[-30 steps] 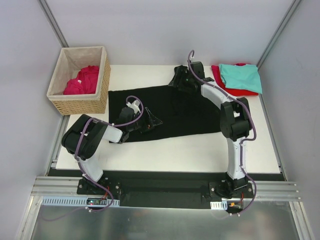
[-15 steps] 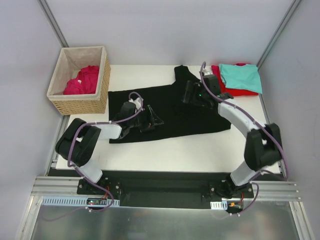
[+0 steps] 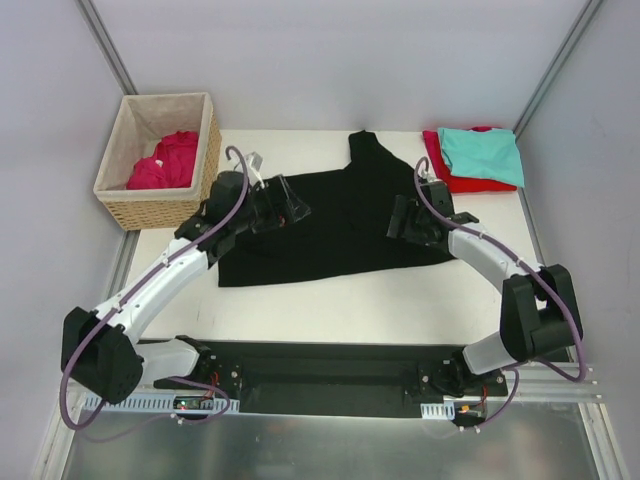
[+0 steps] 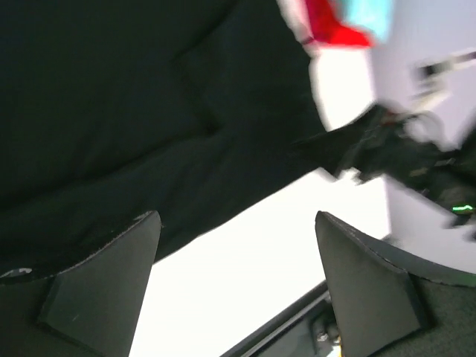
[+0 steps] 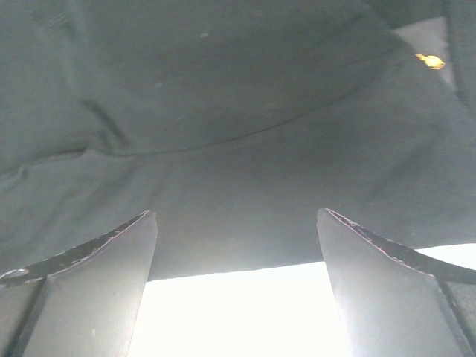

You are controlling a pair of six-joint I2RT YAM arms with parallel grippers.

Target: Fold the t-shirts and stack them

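The black t-shirt (image 3: 335, 245) lies spread flat across the middle of the white table (image 3: 350, 305), with one narrow part reaching up toward the table's far edge near the top centre of the overhead view. The left gripper (image 3: 287, 210) hangs over the shirt's upper left part, and its jaws stand wide apart with nothing between them. In the left wrist view the left gripper (image 4: 236, 219) shows both dark fingers (image 4: 104, 275) spread at the bottom of the frame, with black cloth filling the upper left and bare table below it. The right gripper (image 3: 404, 219) sits over the right side of the shirt, also released. Its own camera shows the right gripper (image 5: 236, 216) with splayed fingers (image 5: 383, 275) above dark cloth whose edge meets the bright table low in the frame. At the upper right of the overhead view a teal t-shirt (image 3: 482, 153) rests folded on a red t-shirt (image 3: 462, 182). At the upper left a wicker basket (image 3: 160, 212) holds crimson-pink shirts (image 3: 165, 160).
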